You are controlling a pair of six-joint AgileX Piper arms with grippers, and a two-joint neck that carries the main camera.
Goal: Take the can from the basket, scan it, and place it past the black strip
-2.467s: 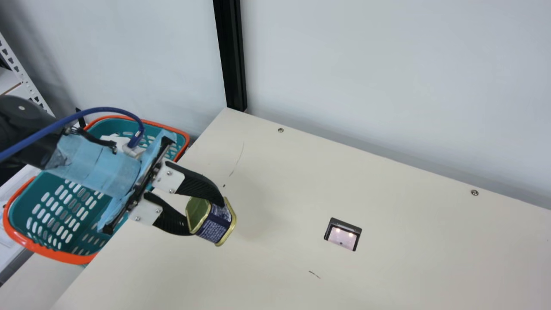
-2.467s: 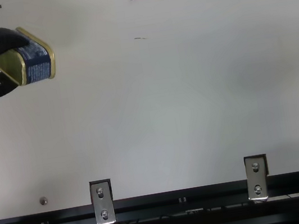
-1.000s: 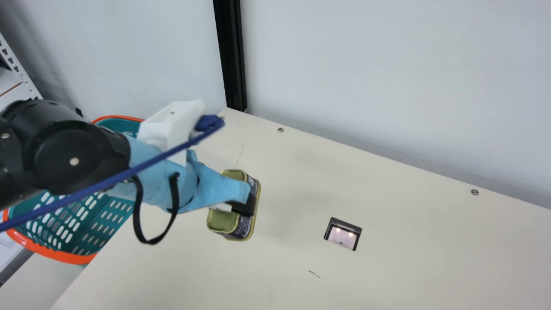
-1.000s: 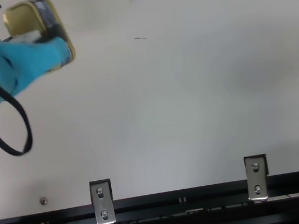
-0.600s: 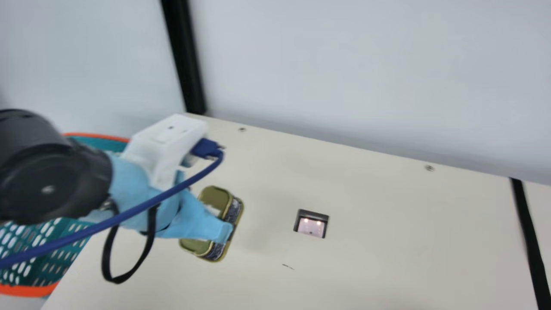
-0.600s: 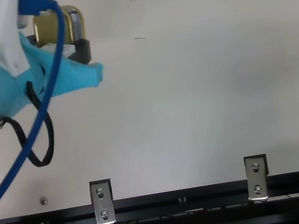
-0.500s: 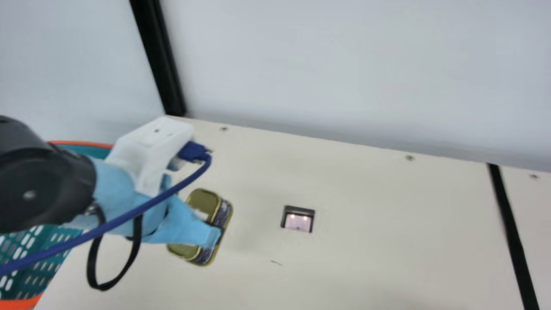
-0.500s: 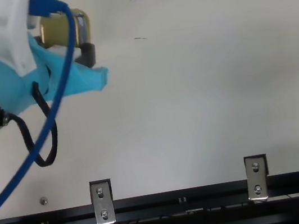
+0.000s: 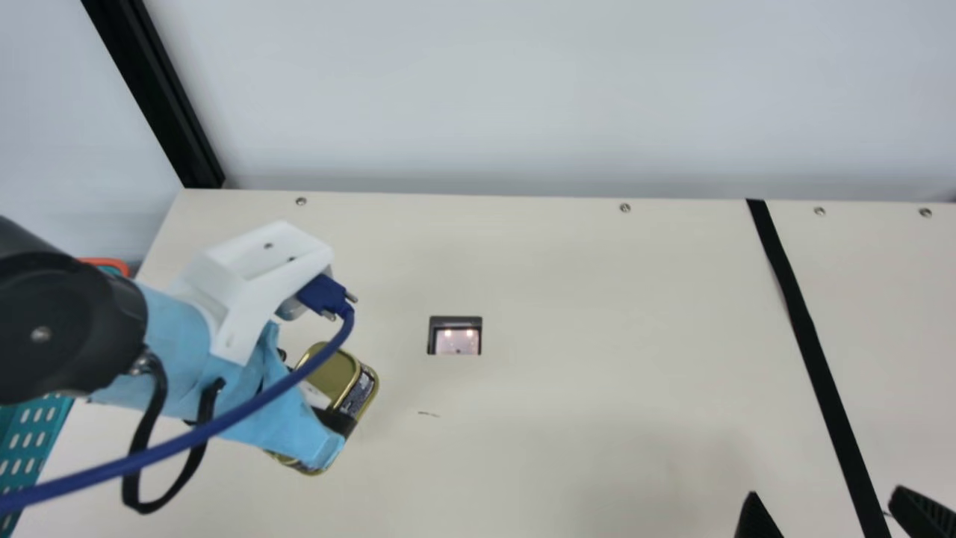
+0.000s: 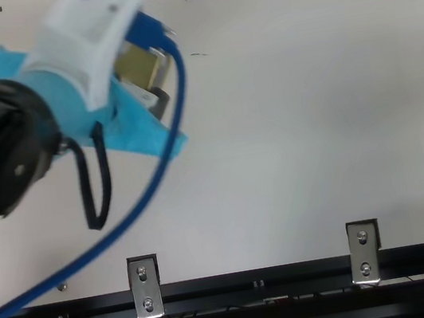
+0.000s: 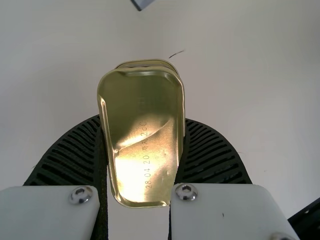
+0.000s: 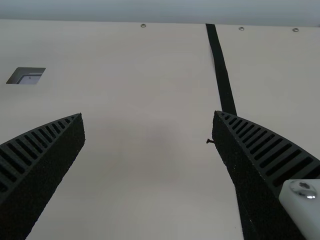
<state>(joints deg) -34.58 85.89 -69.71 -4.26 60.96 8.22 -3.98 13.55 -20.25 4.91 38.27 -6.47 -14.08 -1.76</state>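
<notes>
My left gripper [image 9: 336,424] is shut on the gold-edged, dark-labelled can [image 9: 334,375], held left of and nearer than the table's scanner window [image 9: 457,342]. The top view has the can [image 10: 135,65] partly behind the blue-wrapped wrist. In the left wrist view, the fingers of the left gripper [image 11: 142,122] press both sides of the can [image 11: 141,135], its bare gold face showing. Near the main view's bottom right, my right gripper [image 9: 826,496] stands open around nothing; the right wrist view has the right gripper [image 12: 148,115] with fingers wide apart. The black strip [image 9: 810,336] crosses the table.
The teal basket [image 9: 33,430] with its orange rim is at the far left, partly behind the left arm. A blue cable [image 9: 246,411] loops over that arm. Behind the table [image 9: 582,299] rises a pale wall, with a black post [image 9: 168,104] at its left.
The main camera has turned right, bringing the strip and right gripper into view. In the top view, my left arm has swung right with the can, which is now turned. The left gripper has kept hold.
</notes>
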